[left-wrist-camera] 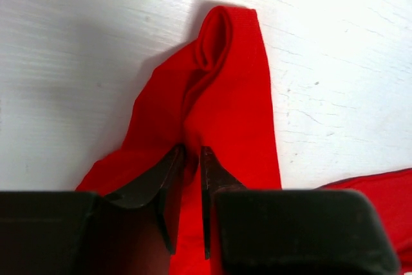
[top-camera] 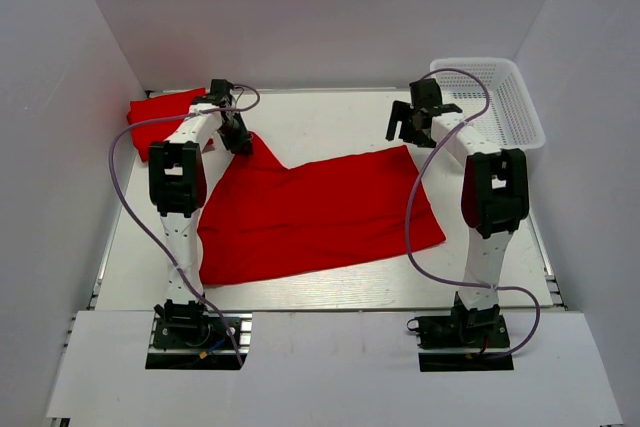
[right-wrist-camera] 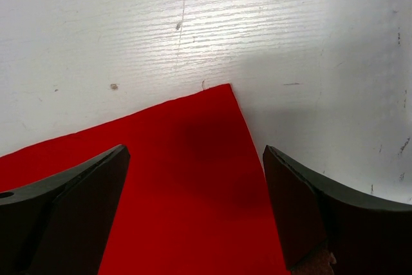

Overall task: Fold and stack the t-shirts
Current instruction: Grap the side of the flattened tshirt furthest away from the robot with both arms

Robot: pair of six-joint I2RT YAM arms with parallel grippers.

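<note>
Matt cloth t-shirt (top-camera: 320, 212), scuffed table (top-camera: 330, 122)

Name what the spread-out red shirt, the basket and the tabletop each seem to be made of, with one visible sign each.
The red shirt: soft matte cloth; it bunches into folds where the left gripper pinches it. The basket: probably white plastic, moulded as an open lattice. The tabletop: perhaps white-painted wood or laminate, matte; fine grain lines and small scuffs show.

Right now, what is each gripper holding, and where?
Left gripper pinches the spread t-shirt at its far-left corner. Right gripper is open, holding nothing.
</note>
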